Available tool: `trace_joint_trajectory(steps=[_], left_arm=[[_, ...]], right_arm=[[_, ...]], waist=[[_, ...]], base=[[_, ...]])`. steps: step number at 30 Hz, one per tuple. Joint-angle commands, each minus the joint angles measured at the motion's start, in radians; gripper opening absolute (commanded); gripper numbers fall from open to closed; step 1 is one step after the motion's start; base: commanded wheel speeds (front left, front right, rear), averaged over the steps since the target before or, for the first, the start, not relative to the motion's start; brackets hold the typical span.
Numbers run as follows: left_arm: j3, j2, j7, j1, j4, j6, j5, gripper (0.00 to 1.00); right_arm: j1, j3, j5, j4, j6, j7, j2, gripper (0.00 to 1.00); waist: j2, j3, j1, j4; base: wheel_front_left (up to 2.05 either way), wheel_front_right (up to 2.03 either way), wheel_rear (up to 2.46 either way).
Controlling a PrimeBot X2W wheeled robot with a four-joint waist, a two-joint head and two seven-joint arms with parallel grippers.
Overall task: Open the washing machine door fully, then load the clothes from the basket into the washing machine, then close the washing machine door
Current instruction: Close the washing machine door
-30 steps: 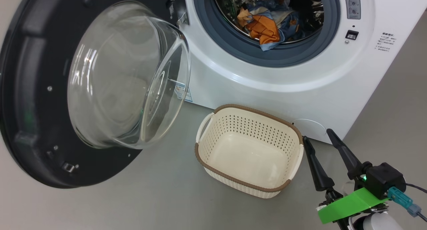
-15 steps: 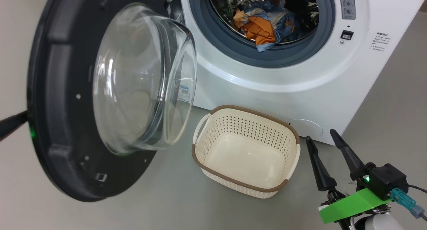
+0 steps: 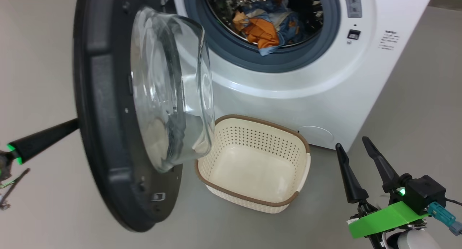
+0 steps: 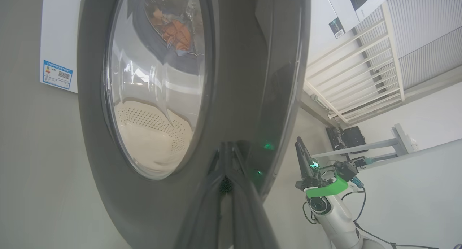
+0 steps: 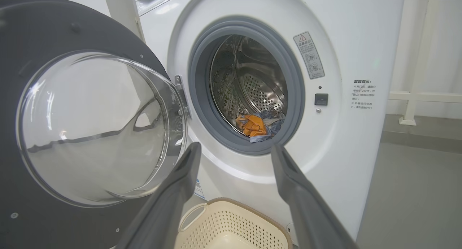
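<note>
The washing machine door [image 3: 101, 97] stands half swung, edge-on in the head view, its glass bowl [image 3: 173, 90] hanging over the basket's left end. My left gripper [image 4: 226, 169] is shut, tips pressed against the door's glossy outer ring [image 4: 238, 79]; one of its fingers [image 3: 43, 139] shows behind the door. The clothes [image 3: 263, 29] lie inside the washing machine [image 3: 288, 94], at the drum's front lip [image 5: 254, 124]. The cream basket [image 3: 263, 140] sits on the floor before the machine, nothing in it. My right gripper [image 3: 352, 142] is open and holds nothing, low at the right, pointing at the drum opening [image 5: 236, 147].
The door latch socket [image 3: 353, 34] sits right of the opening, the round white flap [image 3: 314, 135] low on the front. A blue label [image 4: 56, 74] is on the machine's lower left. A white railing [image 4: 353, 61] stands beyond. Grey floor lies open to the right.
The door has swung from wide open toward the machine, to about halfway. My left gripper's finger has come into view behind it. The camera shifted a little; the right gripper moved a little away from the basket.
</note>
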Motion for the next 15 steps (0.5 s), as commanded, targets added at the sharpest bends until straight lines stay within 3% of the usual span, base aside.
trace_joint_trajectory(steps=[1,15], left_arm=[[0.036,0.033,0.009,-0.023,-0.048,-0.008,0.007,0.0],[0.006,-0.067,-0.012,-0.04,-0.15,-0.008,0.045,0.0]], right_arm=[[-0.012,0.012,-0.003,-0.029,0.005,-0.008,-0.002,1.0],[-0.018,-0.009,-0.013,-0.043,0.005,-0.008,0.009,1.0]], waist=[[0.0,0.004,0.0,-0.019],[0.0,0.027,0.0,-0.142]], base=[[0.0,0.0,0.0],[0.0,0.0,0.0]])
